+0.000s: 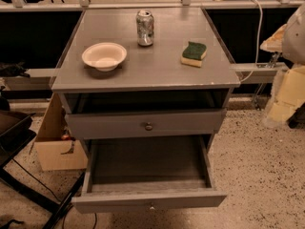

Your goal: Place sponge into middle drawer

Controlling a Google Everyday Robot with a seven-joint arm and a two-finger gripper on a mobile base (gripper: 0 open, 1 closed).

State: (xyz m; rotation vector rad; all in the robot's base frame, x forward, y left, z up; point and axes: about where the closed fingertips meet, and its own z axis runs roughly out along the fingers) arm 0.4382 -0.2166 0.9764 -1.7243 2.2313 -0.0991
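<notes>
Sponge [194, 54] on cabinet top [157, 68], gripper [275, 41] far right

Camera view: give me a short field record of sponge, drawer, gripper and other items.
sponge: on cabinet top, right side, green layer up
middle drawer: pulled open, nothing inside
gripper: at the far right edge, open
others: white bowl and upright can on cabinet top
status: sponge not yet in middle drawer

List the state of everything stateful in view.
sponge, lying flat on cabinet top, green side up
middle drawer, pulled open, empty
upper drawer, shut
can, upright
bowl, upright, empty
gripper, open, at the right edge
</notes>
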